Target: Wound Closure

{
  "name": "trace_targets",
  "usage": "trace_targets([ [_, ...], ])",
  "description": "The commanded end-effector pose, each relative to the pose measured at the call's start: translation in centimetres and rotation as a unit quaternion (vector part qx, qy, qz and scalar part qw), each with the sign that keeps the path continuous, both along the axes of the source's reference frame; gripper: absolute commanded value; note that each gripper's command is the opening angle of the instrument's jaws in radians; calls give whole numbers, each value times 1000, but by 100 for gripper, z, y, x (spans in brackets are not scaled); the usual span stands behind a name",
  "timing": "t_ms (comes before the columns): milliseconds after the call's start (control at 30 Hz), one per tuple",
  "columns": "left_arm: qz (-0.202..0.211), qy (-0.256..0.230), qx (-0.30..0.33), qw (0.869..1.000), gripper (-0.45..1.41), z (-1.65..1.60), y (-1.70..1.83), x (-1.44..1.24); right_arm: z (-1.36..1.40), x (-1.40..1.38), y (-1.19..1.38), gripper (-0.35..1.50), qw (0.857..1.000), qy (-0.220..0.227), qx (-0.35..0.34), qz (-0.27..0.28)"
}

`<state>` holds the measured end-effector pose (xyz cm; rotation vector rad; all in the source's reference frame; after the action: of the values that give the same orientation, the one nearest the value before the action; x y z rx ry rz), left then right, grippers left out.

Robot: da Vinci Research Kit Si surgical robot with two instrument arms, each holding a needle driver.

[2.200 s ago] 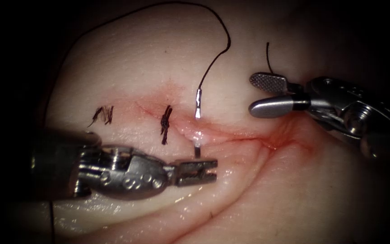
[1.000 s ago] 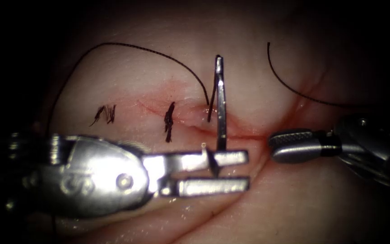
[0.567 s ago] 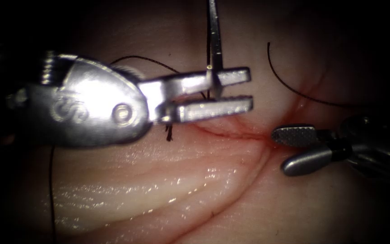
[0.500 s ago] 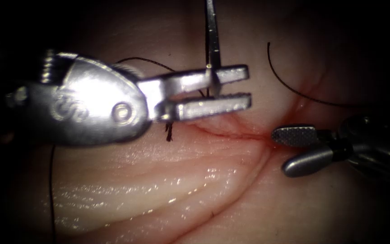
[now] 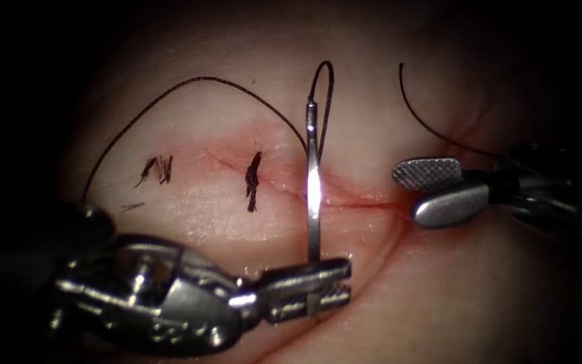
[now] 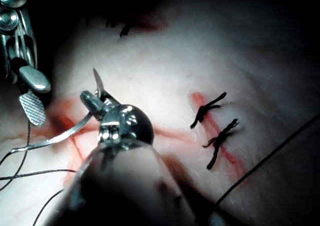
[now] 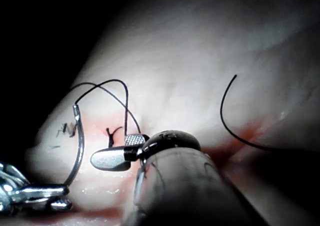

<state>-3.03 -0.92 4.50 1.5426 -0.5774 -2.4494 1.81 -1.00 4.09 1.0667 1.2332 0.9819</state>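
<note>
My left tool [image 5: 347,280] is in front of the cut [image 5: 362,199], jaws shut on the curved needle [image 5: 313,202] close to its pointed end. The needle stands free of the tissue [image 5: 190,222] and rises across the cut. Its tip [image 6: 96,80] pokes past the jaws [image 6: 92,98]. Black thread [image 5: 197,79] leaves the needle's top end, loops down into the tissue by the cut, and arcs off left. My right tool [image 5: 409,194] is at the cut's right end, jaws open, holding nothing. The right wrist view shows the needle [image 7: 80,146] beside the right tool's jaws [image 7: 112,148].
Two tied dark stitches [image 5: 253,182] [image 5: 156,168] cross the cut left of the needle. A loose thread end [image 5: 417,118] curves over the tissue above the right tool. Red fluid tints the cut line.
The left tool took the needle's tip, drew the needle out of the tissue and lifted it high; it has now come back down in front of the cut. The right tool rose slightly.
</note>
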Motion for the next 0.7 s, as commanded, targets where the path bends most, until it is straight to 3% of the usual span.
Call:
trace_targets([
  [33, -2, 4, -7, 1000, -45, 7, -1, -6, 6, 16, -1, 101, 1000, -1, 6, 2],
  [333, -6, 45, -64, 997, -45, 13, -11, -14, 22, 41, -14, 115, 999, -23, 17, 20],
  [700, -19, 61, -70, 996, -45, 16, -12, -24, 23, 66, -27, 113, 999, -35, 13, 30],
])
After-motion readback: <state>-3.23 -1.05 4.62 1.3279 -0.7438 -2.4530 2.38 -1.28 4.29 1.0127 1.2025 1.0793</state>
